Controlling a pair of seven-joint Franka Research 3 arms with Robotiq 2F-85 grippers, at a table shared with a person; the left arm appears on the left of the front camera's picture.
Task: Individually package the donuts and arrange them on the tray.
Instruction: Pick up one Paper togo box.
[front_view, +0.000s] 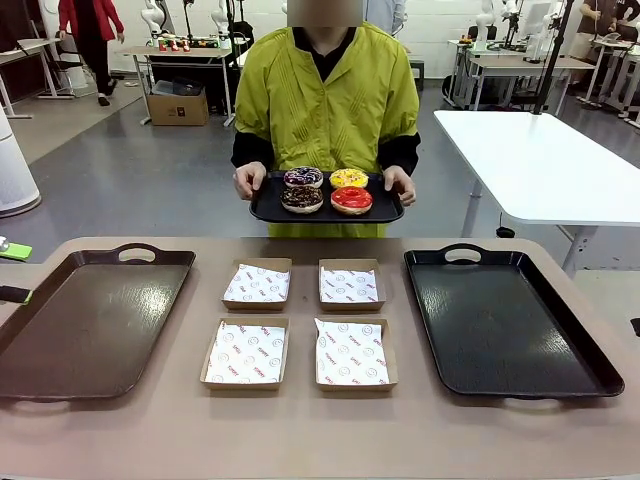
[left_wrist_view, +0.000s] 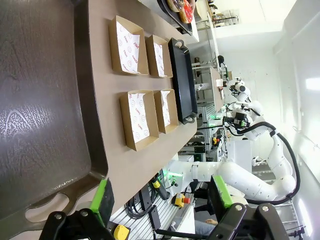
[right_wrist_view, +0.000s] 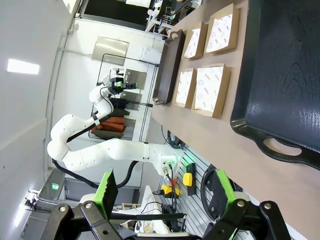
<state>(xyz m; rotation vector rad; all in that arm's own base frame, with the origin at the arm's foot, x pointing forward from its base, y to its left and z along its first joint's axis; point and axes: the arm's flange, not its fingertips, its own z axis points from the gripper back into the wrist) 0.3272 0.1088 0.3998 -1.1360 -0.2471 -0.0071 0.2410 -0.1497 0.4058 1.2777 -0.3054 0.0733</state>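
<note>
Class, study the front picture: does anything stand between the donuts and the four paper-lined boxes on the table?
Nothing visible does. The donuts sit on a small black tray that the person holds beyond the far edge of the table. The boxes lie open nearer the camera, with bare tabletop between.

Glossy red donut (front_view: 351, 199), paper-lined cardboard boxes (front_view: 257, 284).

The front view sits raised on the robot's side, facing across the bench (front_view: 300, 440) to the person (front_view: 325, 100) beyond its far edge, with the brown tray (front_view: 90, 320), boxes (front_view: 245, 352) and black tray (front_view: 500, 320) close below. The left wrist view, rolled sideways, looks past the left end effector (left_wrist_view: 161, 197) from the brown tray's end; the right wrist view, past the right end effector (right_wrist_view: 166, 187), from the black tray's end. All three share the boxes.
</note>
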